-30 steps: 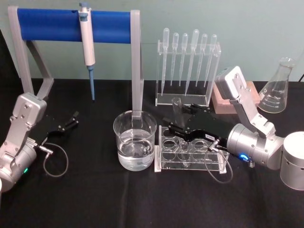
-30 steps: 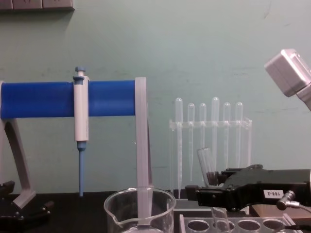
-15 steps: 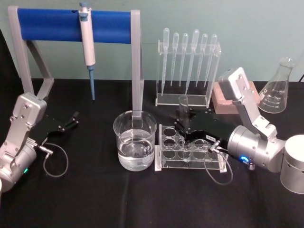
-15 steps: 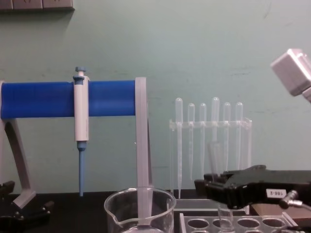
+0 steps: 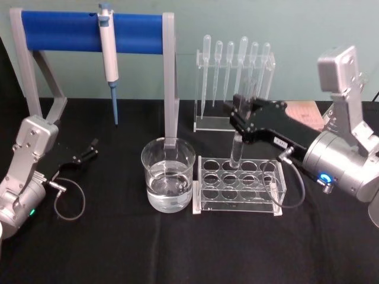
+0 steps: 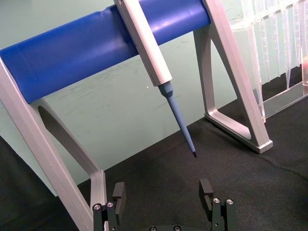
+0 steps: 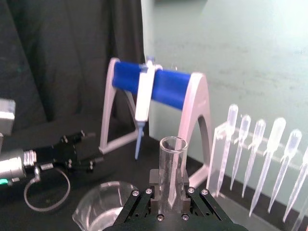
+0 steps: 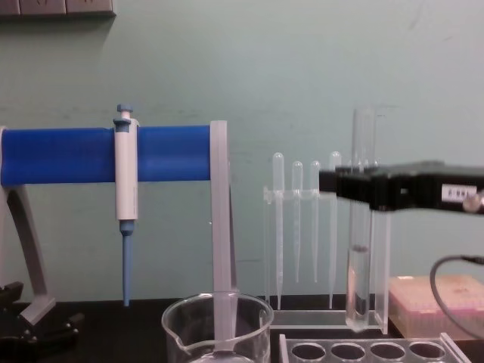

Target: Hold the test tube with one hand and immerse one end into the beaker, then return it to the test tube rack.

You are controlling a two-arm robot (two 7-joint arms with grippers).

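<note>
The test tube [image 5: 236, 151] hangs upright, its round bottom just above the back row of the clear rack [image 5: 240, 184]. My right gripper [image 5: 239, 122] is shut on the tube's upper half. In the chest view the test tube [image 8: 360, 272] stands vertical with the right gripper [image 8: 354, 185] clamped across it. The right wrist view shows the tube's open rim [image 7: 172, 144] rising from between the jaws. The beaker [image 5: 168, 173], part filled with clear liquid, stands left of the rack. My left gripper [image 5: 89, 149] rests open at the far left, seen also in the left wrist view [image 6: 162, 192].
A white-and-blue pipettor [image 5: 108, 50] hangs on the blue-barred stand [image 5: 65, 31] behind the beaker. A stand of plastic pipettes [image 5: 235, 83] is behind the rack. A pink box [image 5: 308, 112] and a glass flask [image 5: 362, 59] sit at the back right.
The right gripper straightened the tilted tube in the rack, closed on it, and lifted it up until its bottom cleared the rack. The left arm stayed still.
</note>
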